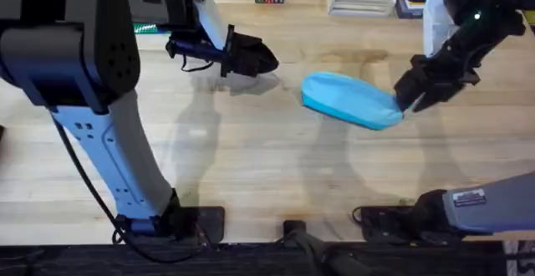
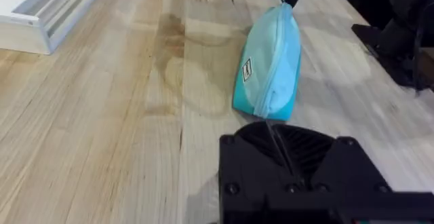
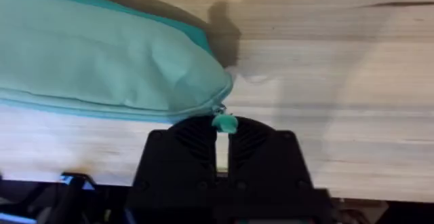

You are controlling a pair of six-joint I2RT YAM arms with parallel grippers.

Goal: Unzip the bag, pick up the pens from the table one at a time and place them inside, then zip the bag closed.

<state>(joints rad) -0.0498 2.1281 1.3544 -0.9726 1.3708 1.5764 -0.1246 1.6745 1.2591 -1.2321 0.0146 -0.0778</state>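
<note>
Jaws slightly open at bag's (image 1: pixel 349 100) right end, long axis left-right.

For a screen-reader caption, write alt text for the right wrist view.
The right gripper opens around the small teal pull tab at the end of the light blue bag, which lies zipped on the wooden table.

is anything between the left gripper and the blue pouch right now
Nothing visible stands between them. In the left wrist view, bare table runs from the left gripper to the near end of the pouch. At the pouch's far end, the right gripper sits at the zipper pull tab.
</note>
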